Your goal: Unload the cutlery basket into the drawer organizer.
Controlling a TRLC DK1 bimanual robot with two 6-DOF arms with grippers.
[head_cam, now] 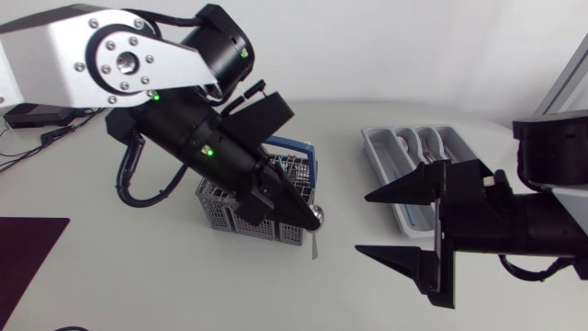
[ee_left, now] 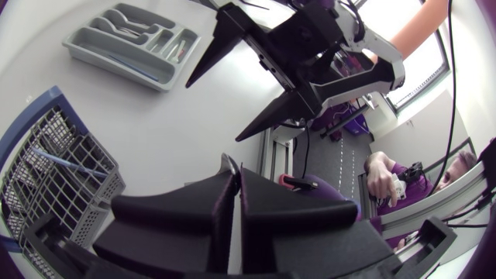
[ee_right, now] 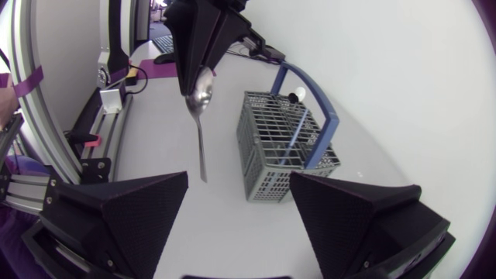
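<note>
A spoon (ee_right: 200,97) is clamped by its bowl in the closed left gripper (head_cam: 309,213), handle hanging down, just beside the basket (head_cam: 217,204). The right gripper (head_cam: 363,222) is held wide open, empty, near the organizer (head_cam: 384,154).

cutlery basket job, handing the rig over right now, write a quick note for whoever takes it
Left gripper: shut on a spoon, gripped at the bowl, handle hanging down beside the cutlery basket.
Right gripper: open, empty, between the basket and the drawer organizer.
Done: spoons already lie in the organizer; one spoon is out of the basket.
Left: set the held spoon in the organizer, then clear the basket, which holds at least a blue-handled piece.
</note>
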